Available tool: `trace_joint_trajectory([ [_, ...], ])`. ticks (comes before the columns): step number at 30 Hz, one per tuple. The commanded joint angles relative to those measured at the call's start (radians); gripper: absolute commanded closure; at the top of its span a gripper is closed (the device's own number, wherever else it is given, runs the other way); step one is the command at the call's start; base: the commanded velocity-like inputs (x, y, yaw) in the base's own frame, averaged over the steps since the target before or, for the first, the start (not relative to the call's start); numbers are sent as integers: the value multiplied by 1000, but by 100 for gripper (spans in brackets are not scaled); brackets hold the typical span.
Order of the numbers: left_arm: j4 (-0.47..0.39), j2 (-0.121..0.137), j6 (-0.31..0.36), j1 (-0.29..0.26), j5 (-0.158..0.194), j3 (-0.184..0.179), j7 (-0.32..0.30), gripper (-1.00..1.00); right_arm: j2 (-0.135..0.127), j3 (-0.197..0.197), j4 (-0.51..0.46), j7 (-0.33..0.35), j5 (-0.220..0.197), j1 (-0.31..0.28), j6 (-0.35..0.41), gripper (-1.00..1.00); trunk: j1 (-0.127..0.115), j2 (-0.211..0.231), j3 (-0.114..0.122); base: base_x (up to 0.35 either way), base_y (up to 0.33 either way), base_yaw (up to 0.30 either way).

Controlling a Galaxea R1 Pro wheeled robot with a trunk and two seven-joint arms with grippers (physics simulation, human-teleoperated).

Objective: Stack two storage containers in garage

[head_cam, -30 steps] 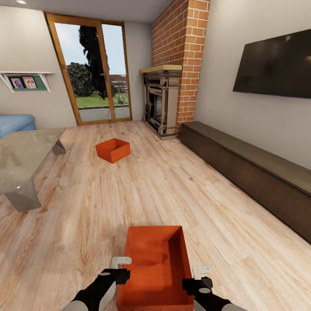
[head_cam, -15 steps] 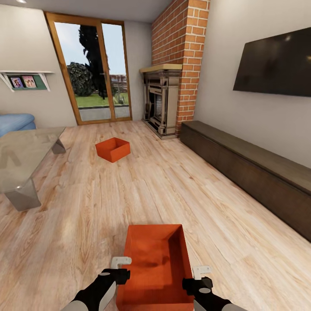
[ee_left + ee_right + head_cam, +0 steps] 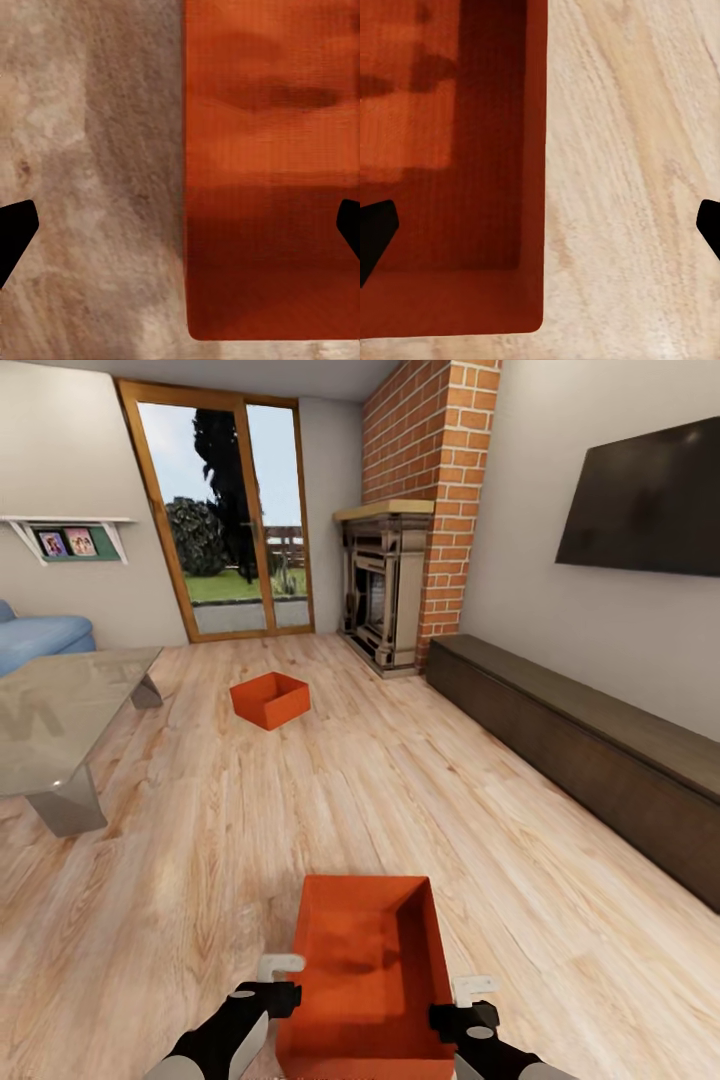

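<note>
I am in the living room. One red-orange storage container (image 3: 365, 970) rests on the light wood-plank floor just in front of me, between my two grippers. My left gripper (image 3: 278, 980) is open at its left wall. In the left wrist view the left gripper (image 3: 180, 232) has its dark fingertips (image 3: 15, 236) spread wide, with the container (image 3: 270, 172) under one half. My right gripper (image 3: 468, 1002) is open at the right wall, and the right gripper (image 3: 540, 232) straddles that container (image 3: 450, 150). The other storage container (image 3: 270, 700) sits farther off on the floor. The garage is out of view.
A low glass-topped table (image 3: 60, 730) and a blue sofa (image 3: 40, 640) are at the left. A long dark cabinet (image 3: 590, 760) lines the right wall under a television (image 3: 645, 500). A brick fireplace (image 3: 390, 595) and glazed wood-framed doors (image 3: 225, 510) stand at the far end.
The whole picture has shifted a little to the right, so the camera has moved. Both grippers stay open at the near container's walls as before.
</note>
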Motion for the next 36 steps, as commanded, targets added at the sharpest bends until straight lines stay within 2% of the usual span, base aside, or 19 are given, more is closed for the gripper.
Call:
trace_joint_trajectory([
  [1, -2, 0, 6, 0, 4, -6, 6, -100, 0, 9, -1, -4, -10, 0, -3, -100, 0, 0, -2, 0, 0, 107],
  [15, -2, 0, 6, 0, 4, -6, 6, -100, -1, 9, -1, -4, -10, 0, -4, -100, 0, 0, -13, 0, 0, 54],
  [26, -2, 0, 6, 0, 4, -6, 5, -100, -2, 7, -1, -37, -14, 0, -4, -100, 0, 0, -13, 0, 0, -198],
  [36, -2, 0, 6, 0, 4, -6, 5, -100, -2, 7, -2, -37, -14, 0, -4, -100, 0, 0, -13, 0, 0, -34],
])
